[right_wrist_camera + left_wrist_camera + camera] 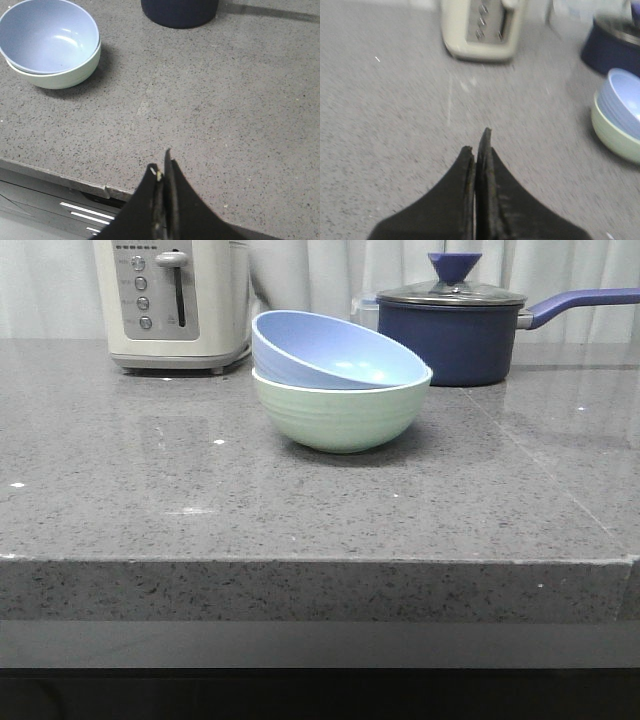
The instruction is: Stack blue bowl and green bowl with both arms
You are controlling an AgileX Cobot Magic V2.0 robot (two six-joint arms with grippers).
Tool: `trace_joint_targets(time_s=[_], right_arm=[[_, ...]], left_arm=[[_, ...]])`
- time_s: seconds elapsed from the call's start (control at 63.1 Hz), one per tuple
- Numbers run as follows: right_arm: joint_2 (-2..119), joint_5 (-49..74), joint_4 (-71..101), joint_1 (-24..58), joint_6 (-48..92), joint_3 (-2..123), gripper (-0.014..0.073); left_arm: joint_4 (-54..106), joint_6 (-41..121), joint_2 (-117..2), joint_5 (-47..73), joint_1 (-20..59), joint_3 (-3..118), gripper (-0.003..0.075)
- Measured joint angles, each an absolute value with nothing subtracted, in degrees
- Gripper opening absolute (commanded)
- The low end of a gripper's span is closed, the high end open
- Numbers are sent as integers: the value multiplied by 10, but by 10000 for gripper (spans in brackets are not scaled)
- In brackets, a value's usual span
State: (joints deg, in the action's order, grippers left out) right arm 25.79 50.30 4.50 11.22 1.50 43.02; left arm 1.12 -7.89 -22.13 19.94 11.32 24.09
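The blue bowl (335,352) sat tilted inside the green bowl (340,415) on the grey stone counter (150,500), in front of the navy saucepan (455,335). My left gripper (477,142) and right gripper (162,167) were both closed on nothing, well apart from the bowls. I judged stacking done; at most the blue one wanted levelling.
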Motion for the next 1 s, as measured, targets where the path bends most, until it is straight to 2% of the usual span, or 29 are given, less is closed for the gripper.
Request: trace_joint_targets(time_s=[0.174, 0.365, 0.841, 0.999], right_arm=[[258, 503, 45, 112, 15, 430, -53], [258, 503, 45, 112, 15, 430, -53], [257, 503, 45, 112, 15, 429, -53], [257, 503, 45, 112, 15, 429, -53]], left_arm=[[70, -26, -82, 98, 49, 87, -20], [78, -20, -4, 67, 29, 9, -20], [78, -19, 2, 33, 29, -2, -20], [32, -38, 2, 33, 29, -2, -20]])
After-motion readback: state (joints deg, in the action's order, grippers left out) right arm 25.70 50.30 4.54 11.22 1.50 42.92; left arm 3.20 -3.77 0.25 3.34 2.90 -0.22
